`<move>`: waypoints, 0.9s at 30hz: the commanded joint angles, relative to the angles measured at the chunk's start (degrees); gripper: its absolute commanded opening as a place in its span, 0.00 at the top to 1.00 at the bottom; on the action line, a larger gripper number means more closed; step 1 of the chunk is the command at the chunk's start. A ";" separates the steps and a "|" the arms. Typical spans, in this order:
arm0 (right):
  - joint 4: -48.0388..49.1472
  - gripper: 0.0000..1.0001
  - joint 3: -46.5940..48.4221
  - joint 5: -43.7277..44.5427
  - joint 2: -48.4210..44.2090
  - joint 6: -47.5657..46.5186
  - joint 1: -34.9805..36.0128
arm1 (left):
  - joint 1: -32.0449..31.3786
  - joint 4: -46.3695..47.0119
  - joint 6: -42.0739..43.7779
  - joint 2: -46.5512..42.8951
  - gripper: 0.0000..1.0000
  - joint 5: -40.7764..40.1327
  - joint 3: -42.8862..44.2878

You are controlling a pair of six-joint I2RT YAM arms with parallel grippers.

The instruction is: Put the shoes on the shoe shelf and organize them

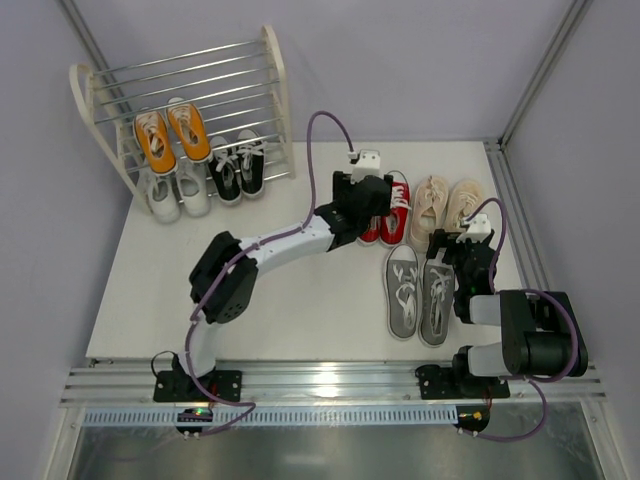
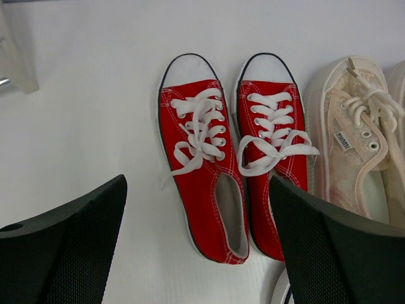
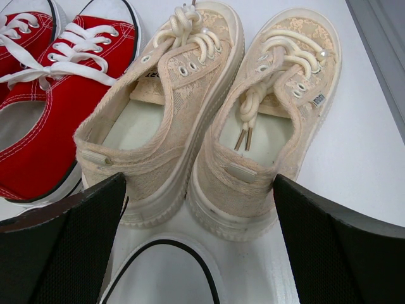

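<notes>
**Over the loose shoes, both grippers stand wide and empty**

Between the spread fingers [image 2: 63,253] of the left gripper [image 2: 196,209], which grasp nothing, lie the heels of the red pair [image 2: 218,171], toes pointing away. The right gripper [image 3: 199,190] is likewise spread wide and empty, above the heels of the beige pair [image 3: 190,126]. Red and beige sit just beside each other on the table [image 1: 300,300]. The grey pair [image 1: 420,292] lies nearer the arm bases, toes close to the beige heels. At the table's far left corner stands the shelf [image 1: 275,60]. It holds the orange pair [image 1: 172,135] on one tier, with the white pair [image 1: 178,192] and black pair [image 1: 238,165] side by side lower down.
</notes>
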 commanded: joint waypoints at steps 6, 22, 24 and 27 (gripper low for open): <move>4.89 0.03 1.01 -0.14 -0.78 0.44 0.04 | -1.47 -8.27 -4.27 8.49 0.12 7.46 8.86; 4.81 0.03 1.01 -0.14 -0.87 0.44 0.04 | -2.09 -4.59 1.17 14.65 0.19 16.97 10.27; 4.89 0.03 0.93 -0.14 -0.78 0.44 0.04 | -2.00 -1.78 3.10 14.38 0.19 19.07 9.75; 4.89 0.03 1.01 -0.23 -0.78 0.44 0.04 | -2.00 -2.56 5.04 15.88 0.20 20.13 11.76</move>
